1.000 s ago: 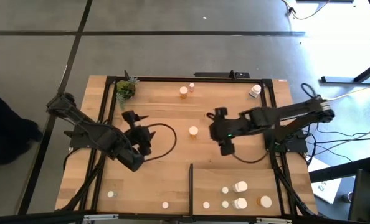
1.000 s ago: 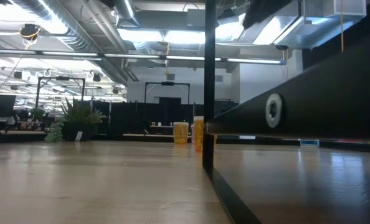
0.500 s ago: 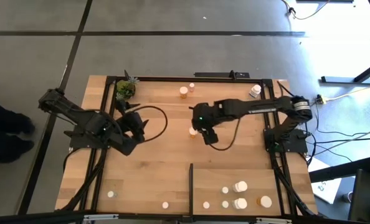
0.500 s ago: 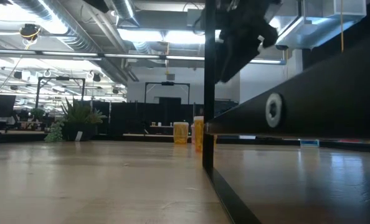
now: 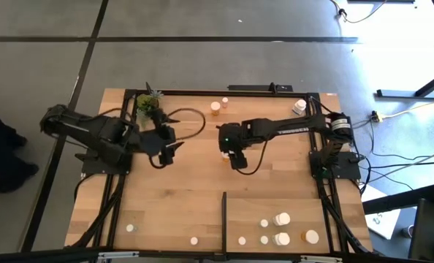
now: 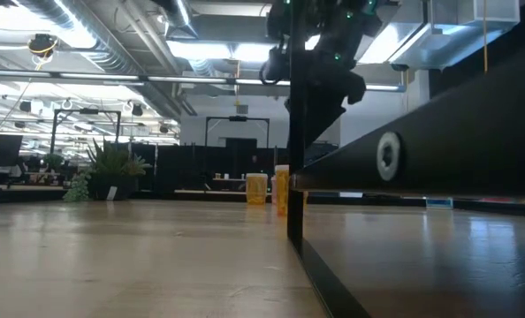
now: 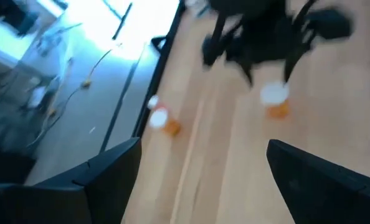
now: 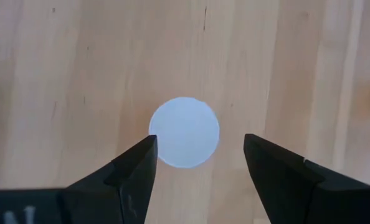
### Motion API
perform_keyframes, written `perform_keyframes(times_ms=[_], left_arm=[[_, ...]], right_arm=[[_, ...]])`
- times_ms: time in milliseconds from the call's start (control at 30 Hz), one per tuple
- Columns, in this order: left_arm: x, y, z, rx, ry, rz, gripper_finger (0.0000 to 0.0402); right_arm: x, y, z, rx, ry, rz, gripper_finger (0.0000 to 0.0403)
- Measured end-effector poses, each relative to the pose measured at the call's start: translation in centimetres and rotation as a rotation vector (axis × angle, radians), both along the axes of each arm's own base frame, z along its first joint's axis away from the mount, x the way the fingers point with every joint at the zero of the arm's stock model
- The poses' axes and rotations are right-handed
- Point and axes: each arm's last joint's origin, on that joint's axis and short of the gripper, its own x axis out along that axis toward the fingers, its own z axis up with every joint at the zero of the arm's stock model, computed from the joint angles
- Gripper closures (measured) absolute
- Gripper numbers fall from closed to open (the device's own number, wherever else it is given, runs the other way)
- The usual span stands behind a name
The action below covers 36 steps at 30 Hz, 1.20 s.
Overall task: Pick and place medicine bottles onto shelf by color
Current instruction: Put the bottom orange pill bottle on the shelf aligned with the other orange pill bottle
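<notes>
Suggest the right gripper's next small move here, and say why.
Probably lower straight down, then close. The right gripper is open and hovers above the white cap of an orange bottle standing mid-table, the cap centred between its fingers, not yet gripped.

Colour key. Counter (image 5: 188, 197): pale wood with lengthwise grain, framed in black. Shelf (image 5: 275, 207): the same light wood, edged by a thin black strip (image 5: 223, 219). Medicine bottles: white caps throughout; the bottle (image 8: 184, 132) between the right arm's dark fingers (image 8: 132, 171) shows a plain white cap; another (image 7: 166, 122) has an orange-amber body. Potted plant (image 5: 147, 104): green. Arms: black. Floor (image 5: 202, 58): grey.
</notes>
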Motion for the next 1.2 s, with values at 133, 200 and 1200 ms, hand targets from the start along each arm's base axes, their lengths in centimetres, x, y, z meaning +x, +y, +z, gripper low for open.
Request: perform_keyframes(times_ms=[133,200,1200], left_arm=[[0.5,1.2,0.2,-0.008,0.012,-0.042,0.0061],[0.5,1.8,0.2,-0.017,0.021,-0.035,0.0061],[0.6,3.9,0.0,-0.046,0.052,0.015,0.0061]], right_arm=[[0.3,0.0,-0.8,-0.001,0.018,0.003,0.0161],[0.3,0.0,-0.8,-0.001,0.016,0.003,0.0161],[0.2,-2.3,-1.0,0.182,-0.002,-0.027,0.0161]])
